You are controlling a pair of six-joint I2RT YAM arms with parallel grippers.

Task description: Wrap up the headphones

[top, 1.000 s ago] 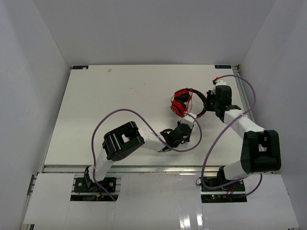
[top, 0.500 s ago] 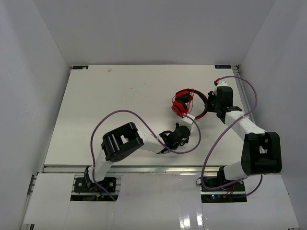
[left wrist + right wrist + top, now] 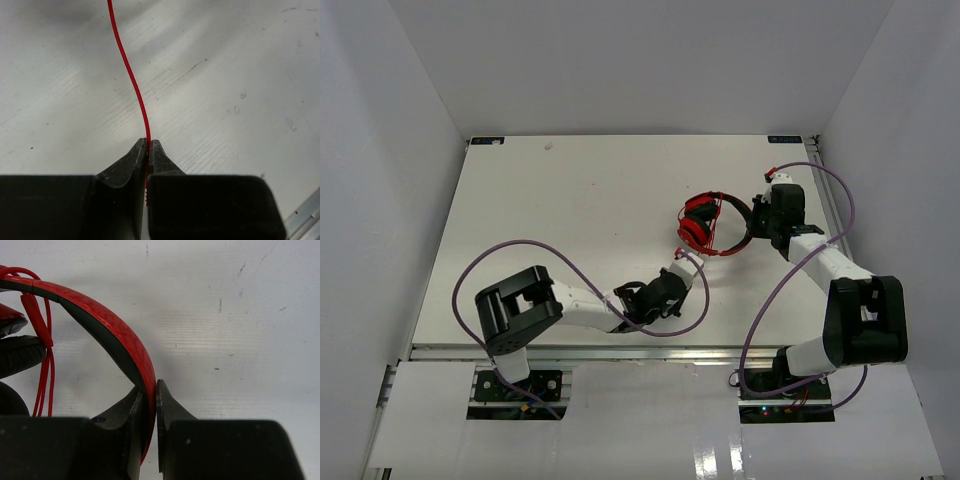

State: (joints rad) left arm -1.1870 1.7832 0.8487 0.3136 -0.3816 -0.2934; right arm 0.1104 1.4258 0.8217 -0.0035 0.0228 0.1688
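Note:
The red headphones [image 3: 705, 222] with black padding lie at the table's right middle. My right gripper [image 3: 757, 217] is shut on their red headband [image 3: 107, 325]; a black ear cup [image 3: 17, 355] and loops of red cord [image 3: 45, 365] show at the left of the right wrist view. My left gripper [image 3: 682, 272] is shut on the thin red cord [image 3: 129, 75], which runs from the closed jaws up across the white table toward the headphones. The cord's plug is hidden.
Thick purple robot cables [image 3: 500, 250] loop over both arms. The white table [image 3: 570, 200] has high walls at left, back and right. Its front metal rail [image 3: 620, 350] lies just below my left arm.
My left arm has swung left and drawn back toward the front edge, pulling the cord out from the headphones. The headphones and right gripper have barely moved.

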